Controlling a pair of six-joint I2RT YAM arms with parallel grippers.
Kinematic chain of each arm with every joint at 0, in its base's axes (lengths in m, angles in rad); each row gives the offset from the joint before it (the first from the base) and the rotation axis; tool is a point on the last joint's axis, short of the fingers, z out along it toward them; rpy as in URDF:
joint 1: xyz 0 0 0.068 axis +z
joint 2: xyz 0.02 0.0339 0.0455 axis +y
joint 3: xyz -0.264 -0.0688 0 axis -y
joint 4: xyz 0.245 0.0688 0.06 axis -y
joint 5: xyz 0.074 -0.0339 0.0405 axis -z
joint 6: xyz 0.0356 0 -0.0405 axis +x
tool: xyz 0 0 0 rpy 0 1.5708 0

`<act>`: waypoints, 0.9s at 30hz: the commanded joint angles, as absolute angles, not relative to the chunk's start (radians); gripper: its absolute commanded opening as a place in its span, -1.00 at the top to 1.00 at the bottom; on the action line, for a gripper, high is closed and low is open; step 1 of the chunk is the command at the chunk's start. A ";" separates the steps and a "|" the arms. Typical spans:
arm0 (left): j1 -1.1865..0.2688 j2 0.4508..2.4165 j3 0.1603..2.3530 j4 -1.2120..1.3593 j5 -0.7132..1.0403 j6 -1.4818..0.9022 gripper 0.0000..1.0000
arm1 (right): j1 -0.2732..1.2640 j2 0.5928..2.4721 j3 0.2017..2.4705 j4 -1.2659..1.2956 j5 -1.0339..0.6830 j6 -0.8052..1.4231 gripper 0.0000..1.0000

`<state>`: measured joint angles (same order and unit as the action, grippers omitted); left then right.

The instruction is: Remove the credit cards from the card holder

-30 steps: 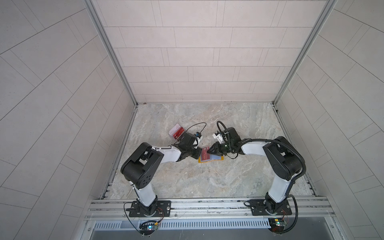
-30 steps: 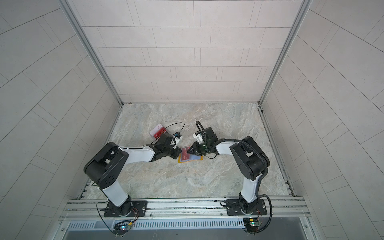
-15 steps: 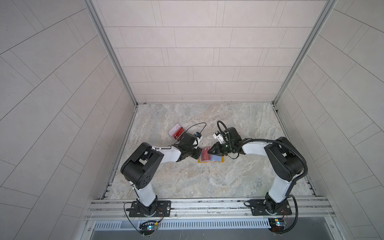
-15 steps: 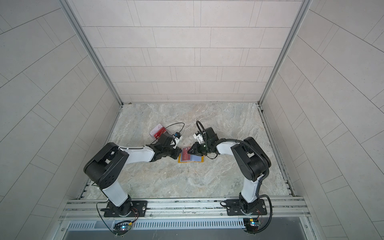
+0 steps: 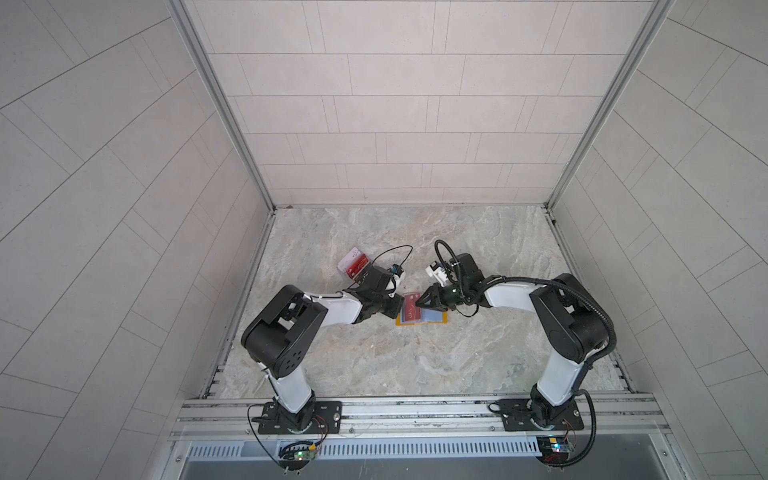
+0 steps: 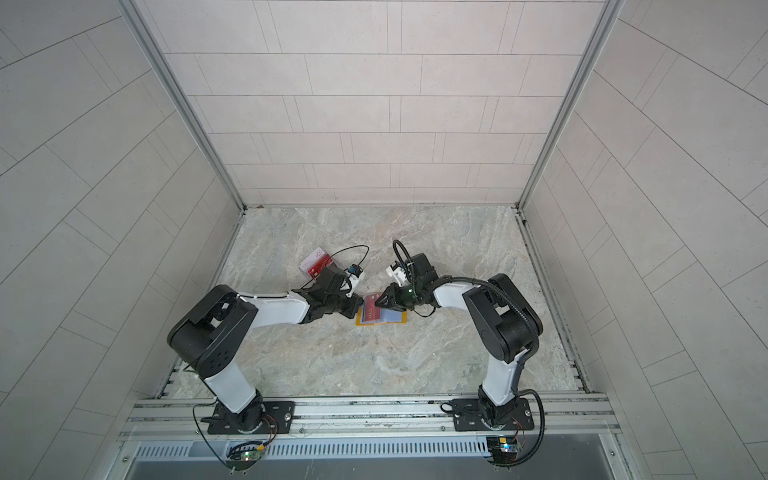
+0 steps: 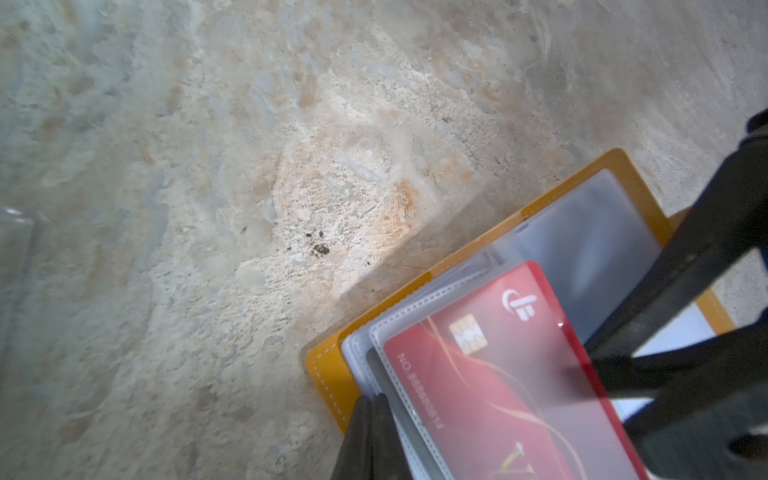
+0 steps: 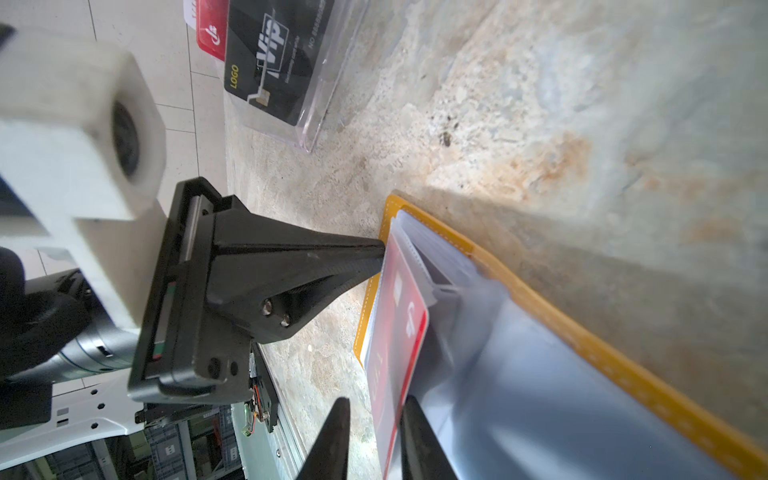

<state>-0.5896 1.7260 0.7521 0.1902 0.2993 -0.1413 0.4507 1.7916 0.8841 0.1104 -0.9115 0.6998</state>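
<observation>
Starting from the front of the marble worktop and going inward: the card holder lay open and flat about mid-worktop in both top views. Its mustard cover was down and its clear sleeves faced up, right between the two arms. A red card sat in a sleeve page that stood lifted off the rest of the holder, with its chip and gold print showing through the plastic.

The left tool was fully closed, its two halves pressed together into a point. That point touched the sleeve stack at the holder's edge nearest the left arm. It didn't look like it had anything pinched, it was just resting against the stack.

The right tool reached in from the opposite side with its jaws a little way apart, straddling the edge of that raised red card. One finger sat right against the sleeve side. A sliver of worktop showed between the card and the other finger, so it wasn't clamped on it.

Further back on the left arm's side, well apart from the holder, was a clear plastic box. It had more cards in it: a second red card, a whitish card with pink marks, and a black VIP card
</observation>
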 commanded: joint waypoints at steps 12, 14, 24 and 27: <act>-0.595 1.738 0.722 0.110 0.309 -0.163 1.00 | 0.483 1.886 0.916 0.207 -0.939 0.765 0.51; -0.595 1.735 0.719 0.112 0.315 -0.168 1.00 | 0.486 1.898 0.920 0.216 -0.941 0.774 0.51; -0.595 1.733 0.703 0.135 0.331 -0.187 1.00 | 0.498 1.966 0.937 0.280 -0.965 0.819 0.50; -0.595 1.738 0.705 0.133 0.332 -0.187 1.00 | 0.499 1.974 0.943 0.287 -0.965 0.823 0.48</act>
<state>-0.5892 1.7233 0.7380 0.2157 0.3050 -0.1806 0.4835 1.9457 0.9245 0.2470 -0.9665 0.8066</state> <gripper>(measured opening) 0.040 0.256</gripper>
